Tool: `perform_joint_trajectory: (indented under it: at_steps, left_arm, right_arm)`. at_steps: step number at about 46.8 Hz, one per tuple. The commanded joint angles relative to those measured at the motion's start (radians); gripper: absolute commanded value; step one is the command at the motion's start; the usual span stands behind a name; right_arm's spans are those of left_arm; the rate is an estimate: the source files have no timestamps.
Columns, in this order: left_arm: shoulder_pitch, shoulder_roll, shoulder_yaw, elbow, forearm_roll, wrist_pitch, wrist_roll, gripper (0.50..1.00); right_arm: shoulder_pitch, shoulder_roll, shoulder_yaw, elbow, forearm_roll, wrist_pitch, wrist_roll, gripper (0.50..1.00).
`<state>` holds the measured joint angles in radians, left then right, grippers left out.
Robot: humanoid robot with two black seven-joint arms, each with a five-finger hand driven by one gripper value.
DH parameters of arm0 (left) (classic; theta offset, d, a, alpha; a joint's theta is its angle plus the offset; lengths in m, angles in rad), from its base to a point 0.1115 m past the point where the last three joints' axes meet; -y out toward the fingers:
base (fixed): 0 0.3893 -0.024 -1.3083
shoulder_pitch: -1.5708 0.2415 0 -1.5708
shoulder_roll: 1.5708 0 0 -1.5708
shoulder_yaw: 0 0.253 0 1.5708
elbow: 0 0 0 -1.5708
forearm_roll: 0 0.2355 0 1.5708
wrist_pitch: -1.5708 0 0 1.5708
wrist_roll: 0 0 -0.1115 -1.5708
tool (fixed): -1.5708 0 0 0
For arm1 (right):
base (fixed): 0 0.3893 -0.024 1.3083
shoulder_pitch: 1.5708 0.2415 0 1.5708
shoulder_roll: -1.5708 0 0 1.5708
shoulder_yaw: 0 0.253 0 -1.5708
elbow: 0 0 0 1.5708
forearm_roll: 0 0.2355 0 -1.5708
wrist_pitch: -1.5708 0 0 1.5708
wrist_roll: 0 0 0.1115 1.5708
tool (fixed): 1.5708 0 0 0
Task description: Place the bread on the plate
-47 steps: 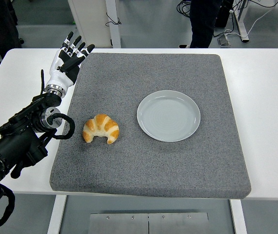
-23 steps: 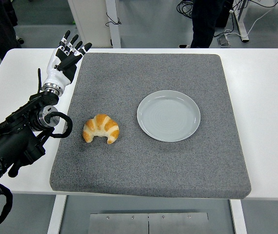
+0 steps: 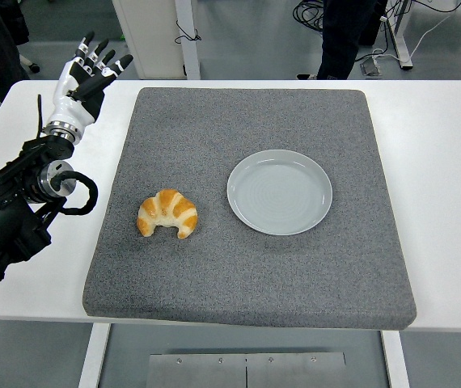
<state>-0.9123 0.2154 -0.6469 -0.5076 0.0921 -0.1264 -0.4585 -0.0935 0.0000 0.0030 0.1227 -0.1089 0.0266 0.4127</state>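
Nothing done yet: the bread (image 3: 167, 213) lies on the grey mat (image 3: 214, 129) just left of the empty plate (image 3: 280, 191), my left hand (image 3: 83, 77) hovers well off, fingers (image 3: 101, 63) spread and seemingly holding nothing.

Croissant (image 3: 167, 213) on grey mat (image 3: 247, 129) left of empty plate (image 3: 280, 191); left robot hand (image 3: 81, 81) spread, raised far left.
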Motion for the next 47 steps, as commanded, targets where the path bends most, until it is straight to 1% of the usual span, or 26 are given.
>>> perform_joint_trajectory:
  at_steps: [1, 5, 12, 17, 20, 27, 32, 37, 41, 44, 47]
  left_arm:
    - [-0.002, 0.038, 0.027, -0.009, 0.001, -0.007, 0.000, 0.971]
    - [-0.020, 0.070, 0.097, -0.014, 0.003, -0.010, 0.000, 0.971]
    - [-0.057, 0.104, 0.220, -0.046, 0.001, -0.006, 0.001, 0.971]
    - [-0.066, 0.131, 0.257, -0.115, 0.001, -0.004, 0.003, 0.972]
    - [-0.079, 0.170, 0.286, -0.158, 0.001, -0.004, 0.003, 0.972]
    - [-0.123, 0.243, 0.401, -0.259, 0.001, -0.007, 0.003, 0.972]
    - [-0.129, 0.291, 0.447, -0.314, 0.001, -0.013, 0.003, 0.972]
    - [-0.131, 0.315, 0.481, -0.388, 0.003, -0.012, 0.003, 0.972]
    - [-0.146, 0.331, 0.539, -0.437, 0.009, -0.010, 0.007, 0.972]
    - [-0.172, 0.344, 0.579, -0.466, 0.047, -0.010, 0.017, 0.972]
    - [-0.186, 0.367, 0.590, -0.491, 0.103, -0.010, 0.017, 0.972]
  right_arm:
    - [0.000, 0.000, 0.000, 0.000, 0.000, 0.001, 0.000, 1.000]
    - [0.000, 0.000, 0.000, 0.000, 0.000, -0.001, 0.000, 1.000]
    - [0.000, 0.000, 0.000, 0.000, 0.000, -0.001, 0.000, 1.000]
    - [0.000, 0.000, 0.000, 0.000, 0.000, -0.001, 0.000, 1.000]
    - [0.000, 0.000, 0.000, 0.000, 0.000, -0.001, 0.000, 1.000]
    - [0.000, 0.000, 0.000, 0.000, 0.000, -0.001, 0.000, 1.000]
    - [0.000, 0.000, 0.000, 0.000, 0.000, 0.001, 0.000, 1.000]
    - [0.000, 0.000, 0.000, 0.000, 0.000, 0.001, 0.000, 1.000]
    - [0.000, 0.000, 0.000, 0.000, 0.000, 0.001, 0.000, 1.000]
    - [0.000, 0.000, 0.000, 0.000, 0.000, -0.001, 0.000, 1.000]
    - [0.000, 0.000, 0.000, 0.000, 0.000, 0.001, 0.000, 1.000]
